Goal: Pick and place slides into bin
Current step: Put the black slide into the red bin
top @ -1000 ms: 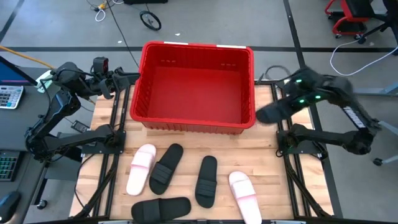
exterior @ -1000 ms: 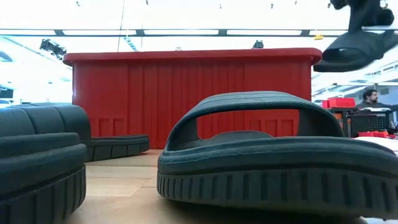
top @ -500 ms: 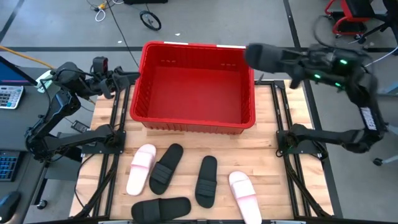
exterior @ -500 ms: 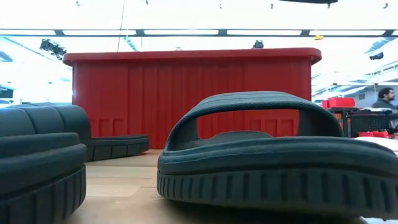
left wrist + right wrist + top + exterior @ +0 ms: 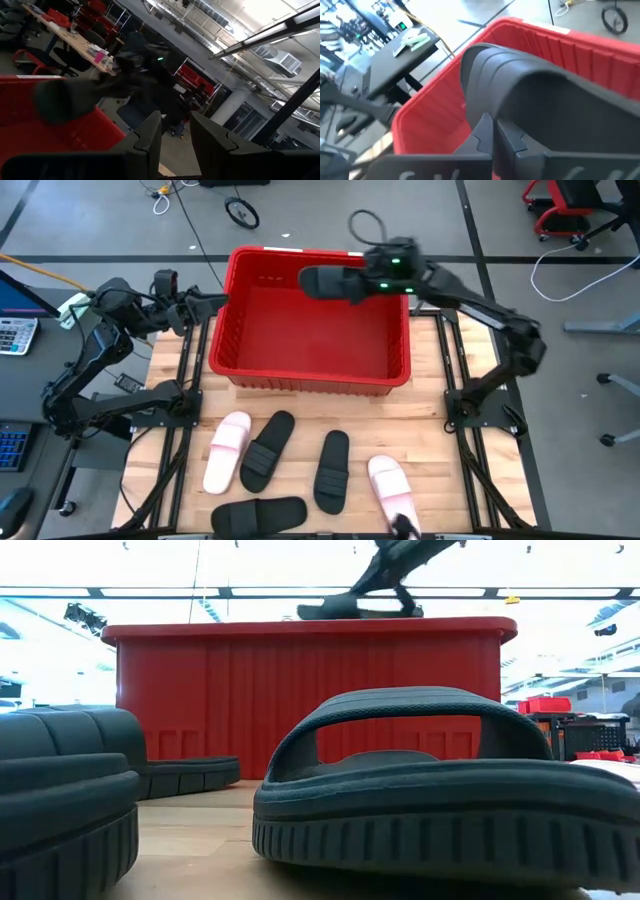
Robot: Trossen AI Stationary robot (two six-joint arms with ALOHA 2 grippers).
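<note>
The right gripper (image 5: 352,286) is closed on 1 black slide (image 5: 325,282), holding it in the air above the red bin (image 5: 310,382). In the right wrist view its fingers (image 5: 481,134) pinch the slide's edge with almost no gap between them. From table height the held slide shows just above the bin's rim.

The bin sits at the far edge of the tabletop, centred.

5 slides lie on the wood along the near edge: a pink slide (image 5: 227,451) toward the near left corner, a black slide (image 5: 268,449) just beside it, a third black slide (image 5: 258,515) at the near edge, another black slide (image 5: 332,470) near the middle, and a second pink slide (image 5: 392,493) to its right.

The left gripper (image 5: 205,308) waits off the far left corner beside the bin, fingers (image 5: 150,137) narrowly parted, holding nothing.
</note>
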